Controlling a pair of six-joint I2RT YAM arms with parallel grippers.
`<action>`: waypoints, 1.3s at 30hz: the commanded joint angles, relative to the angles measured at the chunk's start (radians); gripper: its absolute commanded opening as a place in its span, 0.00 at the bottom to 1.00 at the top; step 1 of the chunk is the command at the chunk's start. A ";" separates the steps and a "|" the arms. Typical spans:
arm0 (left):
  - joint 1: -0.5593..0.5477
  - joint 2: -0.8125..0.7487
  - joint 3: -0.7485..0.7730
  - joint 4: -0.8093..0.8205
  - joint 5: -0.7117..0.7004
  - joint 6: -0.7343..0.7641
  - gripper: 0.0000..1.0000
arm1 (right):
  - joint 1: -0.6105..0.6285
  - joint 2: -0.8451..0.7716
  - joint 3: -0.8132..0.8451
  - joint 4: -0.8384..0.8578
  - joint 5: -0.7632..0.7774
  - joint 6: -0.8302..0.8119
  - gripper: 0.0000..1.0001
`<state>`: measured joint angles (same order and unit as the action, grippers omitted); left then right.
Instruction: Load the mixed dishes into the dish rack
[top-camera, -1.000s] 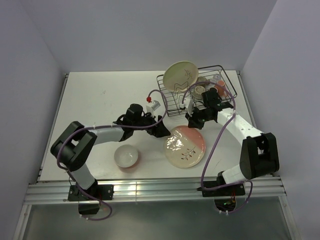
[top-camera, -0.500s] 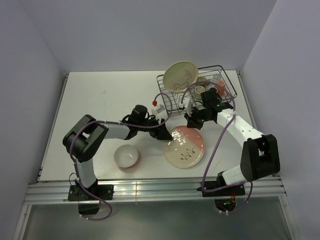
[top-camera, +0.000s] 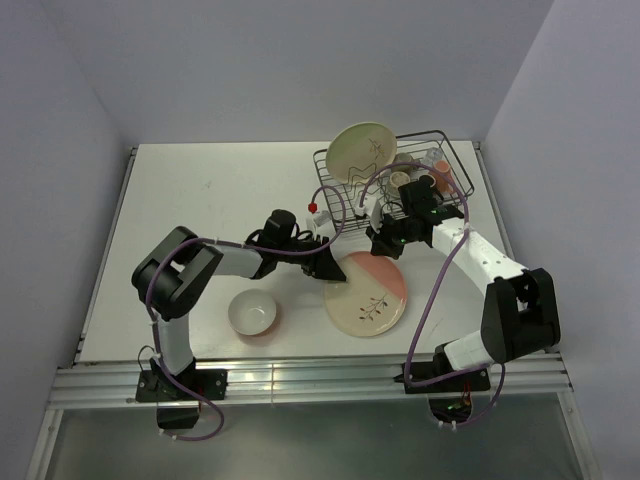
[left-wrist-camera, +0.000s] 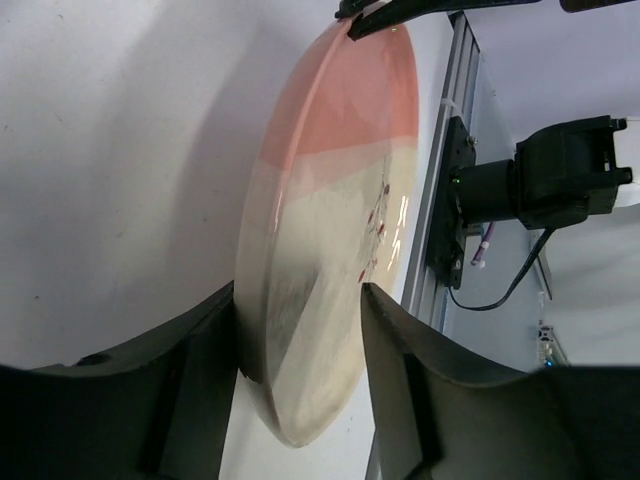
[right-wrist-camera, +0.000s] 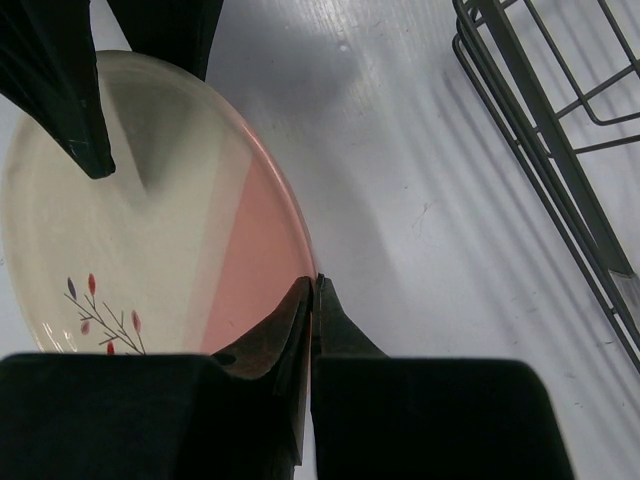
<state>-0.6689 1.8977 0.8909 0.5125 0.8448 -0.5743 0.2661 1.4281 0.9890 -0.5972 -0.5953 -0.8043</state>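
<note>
We see left hand (left-wrist-camera: 300, 300) straddling cream-and-pink plate (left-wrist-camera: 330, 200), cannot tell if grasping; right hand (right-wrist-camera: 312, 290) clenched, tips at pink rim; sprig drawing (right-wrist-camera: 105, 318) lower left, right wrist view.

A white bench (top-camera: 200, 200) filled the middle of the overhead view; a small dark mark (top-camera: 210, 183) sat on its left half; faint scratches (right-wrist-camera: 420, 215) showed on its surface in the right wrist view; pale walls (top-camera: 250, 60) stood round three sides; a metal rail (top-camera: 300, 378) ran along the near edge.

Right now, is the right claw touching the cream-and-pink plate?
Touching. The right wrist view shows the tips of the right claw, shut, pressed against the pink rim of the cream-and-pink plate, with no gap between.
</note>
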 joint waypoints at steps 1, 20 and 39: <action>-0.005 0.015 0.026 0.099 0.065 -0.051 0.53 | 0.013 -0.021 0.046 0.066 -0.041 0.019 0.00; -0.003 -0.017 0.036 0.032 0.082 -0.064 0.02 | 0.019 -0.003 0.062 0.093 -0.063 0.071 0.16; -0.017 -0.287 -0.090 -0.042 -0.087 0.019 0.00 | -0.039 -0.077 0.192 -0.082 -0.225 0.074 0.57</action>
<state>-0.6697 1.7088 0.7898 0.4126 0.7589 -0.5900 0.2504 1.3819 1.1259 -0.6437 -0.7341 -0.7479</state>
